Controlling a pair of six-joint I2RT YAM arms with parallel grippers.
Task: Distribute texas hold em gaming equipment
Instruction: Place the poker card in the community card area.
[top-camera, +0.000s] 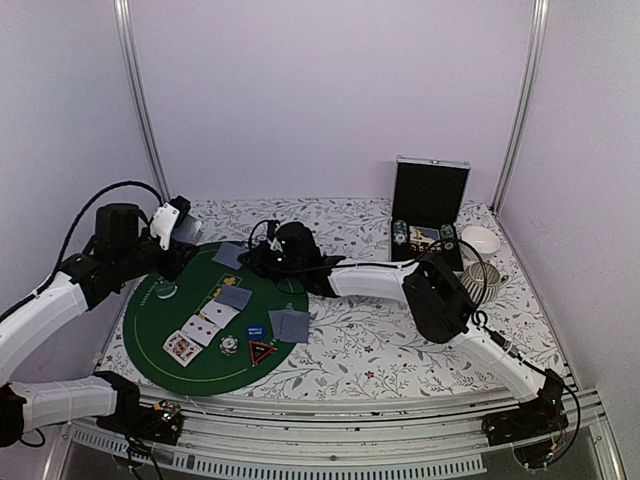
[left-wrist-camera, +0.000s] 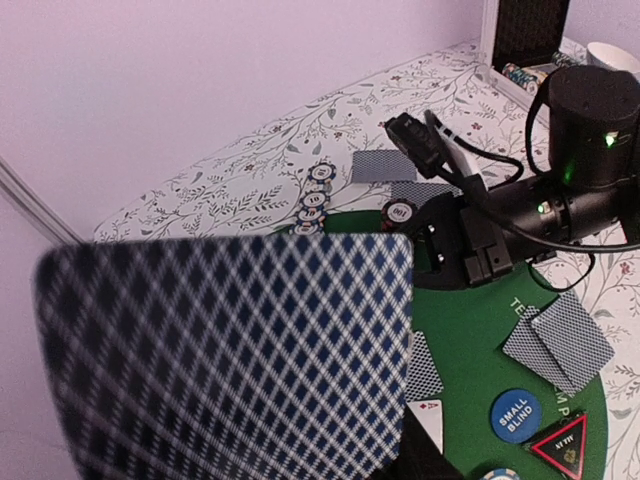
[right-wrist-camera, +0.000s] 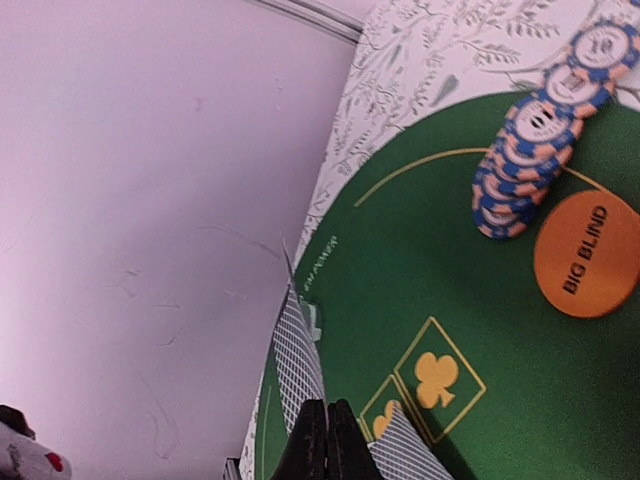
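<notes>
My left gripper (top-camera: 180, 230) is shut on a deck of blue-backed playing cards (left-wrist-camera: 230, 350) held above the left rim of the green mat (top-camera: 200, 375); the deck hides its fingers in the left wrist view. My right gripper (right-wrist-camera: 327, 405) is shut low over the far part of the mat, with a face-down card between its jaws. A fanned row of poker chips (right-wrist-camera: 525, 160) and the orange big blind disc (right-wrist-camera: 585, 255) lie ahead of it. Near the mat's front are the blue disc (top-camera: 256, 330), the triangular marker (top-camera: 262, 351), a chip (top-camera: 229, 345) and face-up cards (top-camera: 200, 330).
The open silver-and-black case (top-camera: 430, 195) stands at the back right, with a white bowl (top-camera: 480, 240) and a ribbed cup (top-camera: 485, 275) beside it. Face-down card pairs (top-camera: 290, 325) lie at the mat's right edge. The right arm (top-camera: 370, 280) stretches across the floral cloth.
</notes>
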